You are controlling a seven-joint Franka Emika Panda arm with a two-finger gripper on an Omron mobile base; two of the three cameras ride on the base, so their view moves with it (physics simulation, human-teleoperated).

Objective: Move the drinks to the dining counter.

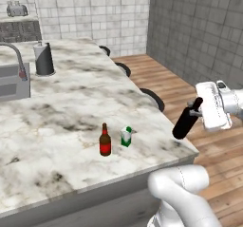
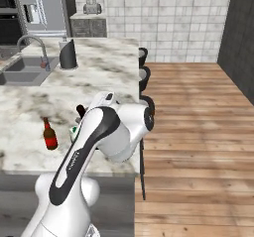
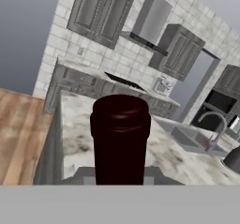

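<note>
Left base view first: the pincer is clamped on the neck of the wine bottle, carrying it tilted, base hanging down and inward, over the marble near the right edge of the dining desk. Gripping at the neck looks sensible to me, since that's the slim part the fingers can close round. The beer bottle and the carton stand upright just beside each other on the marble, near that corner, so two of the three drinks look delivered. Behind them the marble runs bare up to the grey canister and the sink.

Right base view: the arm's own bulk hides the hand. The beer bottle stands well in from the front edge, and a sliver of the carton peeks past the elbow. Stools line the desk's right side, with open floor beyond.

Hand view: the wine bottle's dark top sits square in the middle, fingers shut on it below. Ahead lies marble, with the desk's edge off to the left and the faucet to the right. My read: the bottle needs to be lowered and righted, landing clear of the two drinks already standing.
</note>
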